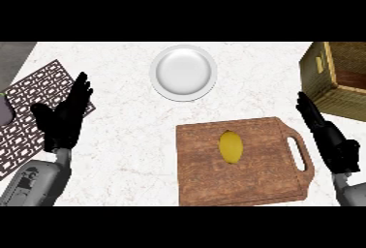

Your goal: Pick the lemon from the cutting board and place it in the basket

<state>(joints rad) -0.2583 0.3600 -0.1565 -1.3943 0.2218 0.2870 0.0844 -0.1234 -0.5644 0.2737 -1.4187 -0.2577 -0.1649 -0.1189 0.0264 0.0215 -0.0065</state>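
Far left of cutting board [243,163]: patterned mat [32,116] at worktop [129,145] edge, left robot hand [66,116] resting over it, fingers straight, holding nothing. Up-left of board: white plate [183,72]. On board centre: lemon [230,147], lengthwise upright, untouched. Likely light, stiff, smooth-skinned, may roll; best taken across narrow middle. Right of board handle: right robot hand [325,133], fingers straight, holding nothing. Up-right of board: basket [336,72], partly cut by view edge. Bare worktop between board and basket; basket wall needs clearing.
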